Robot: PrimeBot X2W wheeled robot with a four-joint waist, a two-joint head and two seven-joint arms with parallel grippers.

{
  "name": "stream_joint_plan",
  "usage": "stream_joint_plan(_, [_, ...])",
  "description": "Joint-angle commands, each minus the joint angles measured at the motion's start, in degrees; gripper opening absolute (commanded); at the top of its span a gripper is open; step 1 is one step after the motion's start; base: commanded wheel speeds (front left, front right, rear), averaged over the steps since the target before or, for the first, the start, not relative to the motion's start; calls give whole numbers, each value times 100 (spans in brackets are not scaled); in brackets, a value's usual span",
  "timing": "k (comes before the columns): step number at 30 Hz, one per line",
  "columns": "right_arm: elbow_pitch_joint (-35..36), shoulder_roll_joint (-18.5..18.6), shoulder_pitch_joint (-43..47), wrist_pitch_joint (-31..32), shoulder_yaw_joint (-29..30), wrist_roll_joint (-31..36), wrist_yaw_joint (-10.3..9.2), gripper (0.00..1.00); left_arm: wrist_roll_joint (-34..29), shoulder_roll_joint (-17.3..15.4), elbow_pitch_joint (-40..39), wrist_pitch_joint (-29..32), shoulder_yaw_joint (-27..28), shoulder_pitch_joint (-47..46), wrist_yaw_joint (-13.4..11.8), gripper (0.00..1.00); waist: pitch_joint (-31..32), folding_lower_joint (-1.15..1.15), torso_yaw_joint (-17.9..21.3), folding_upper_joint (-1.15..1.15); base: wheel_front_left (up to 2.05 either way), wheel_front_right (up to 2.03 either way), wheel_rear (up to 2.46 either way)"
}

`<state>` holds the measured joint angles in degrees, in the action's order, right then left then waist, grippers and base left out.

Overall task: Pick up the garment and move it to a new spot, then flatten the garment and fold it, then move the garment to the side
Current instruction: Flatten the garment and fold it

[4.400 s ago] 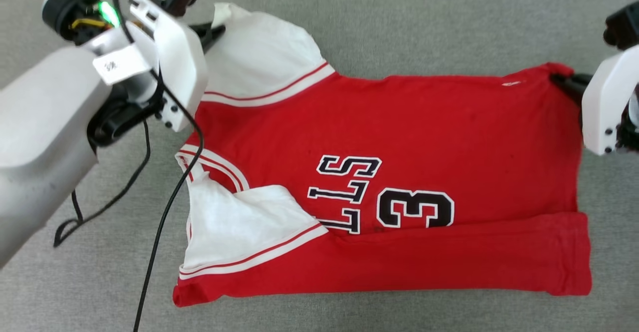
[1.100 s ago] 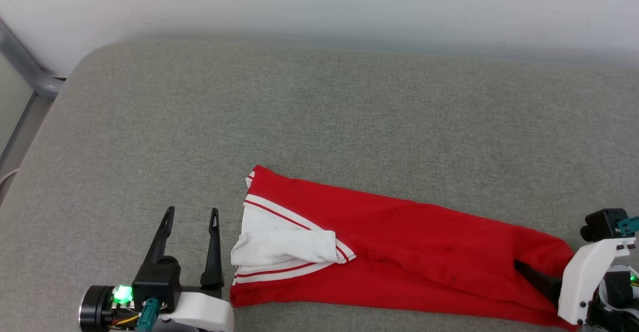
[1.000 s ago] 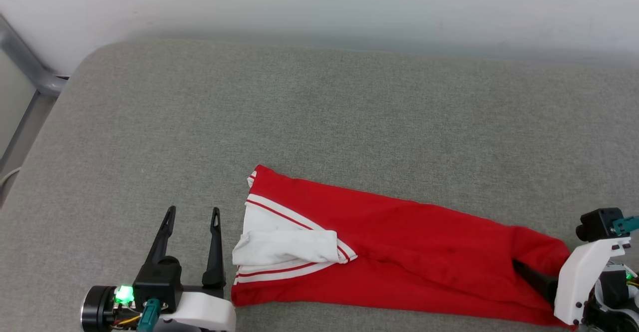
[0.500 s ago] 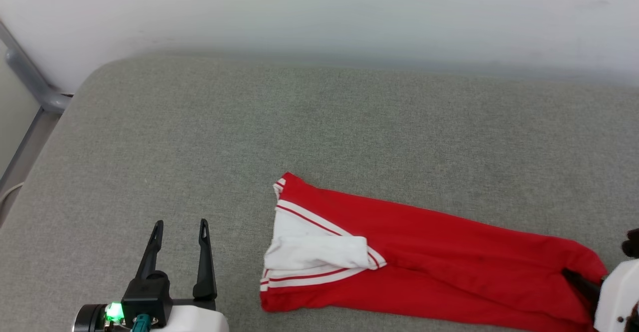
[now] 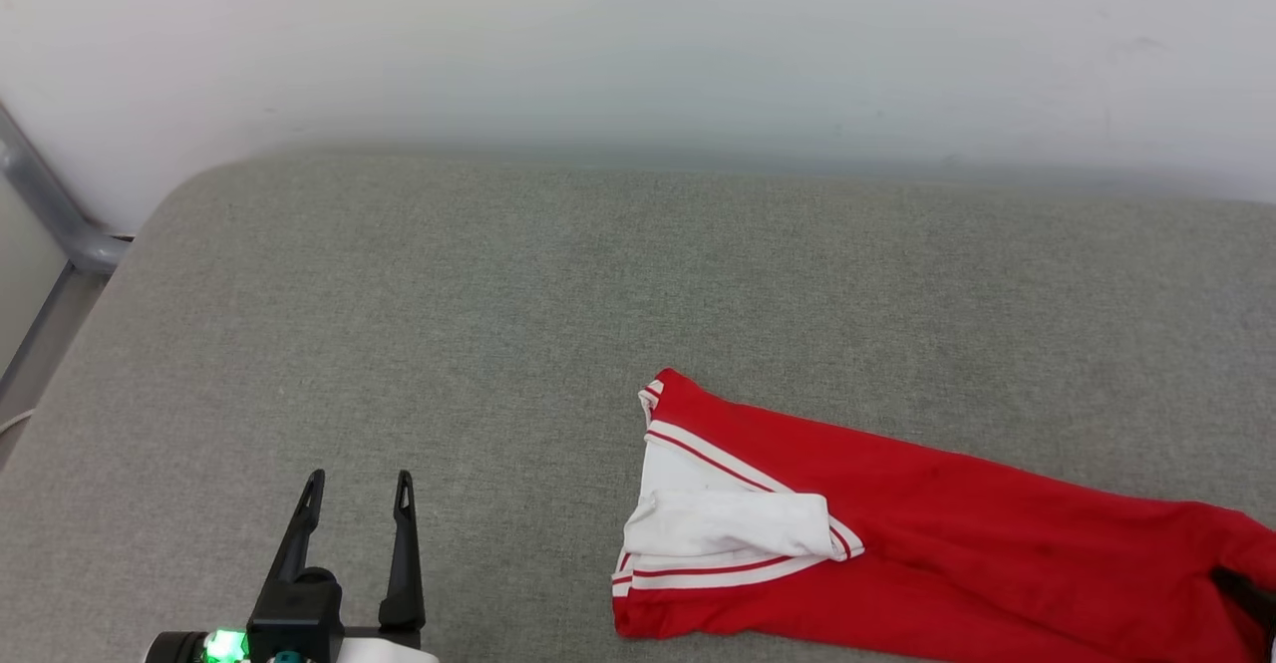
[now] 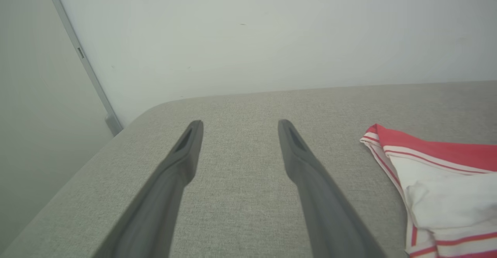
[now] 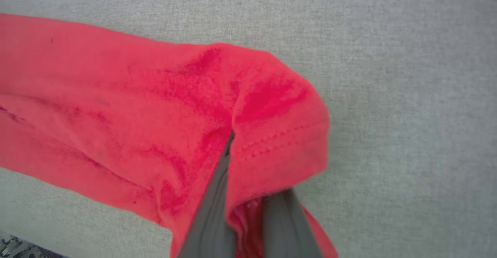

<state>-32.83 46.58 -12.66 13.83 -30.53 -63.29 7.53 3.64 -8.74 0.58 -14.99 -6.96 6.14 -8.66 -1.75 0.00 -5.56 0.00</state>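
The red garment lies folded into a long narrow strip on the grey cushion, running off the lower right of the head view. Its white sleeve with red-striped trim is at the strip's left end. No letters or number show. My left gripper is open and empty, well left of the sleeve end. In the left wrist view its fingers are spread over bare cushion, with the garment off to the right. My right gripper is shut on the red hem. One dark finger shows at the strip's far right end.
The grey cushion stretches wide behind and left of the garment, its rounded corner at the upper left. A white wall rises behind it. A grey metal rail runs down past the cushion's left edge.
The garment has slid to the right across the cushion, away from my left gripper, pulled by its right end. My right arm has moved nearly out of the head view. The camera tilted slightly.
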Motion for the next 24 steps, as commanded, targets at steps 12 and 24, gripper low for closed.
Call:
stream_joint_plan(12, [1824,-157,-8,806,176,-73,-7,0,-152,137,90,-26,74,96,157,100,60,0,36,0,0,0,0])
stream_joint_plan(24, [2603,-1365,-871,1628,-228,875,-7,0,-230,274,187,-21,-51,-202,298,100,-261,0,-151,0,0,0,0])
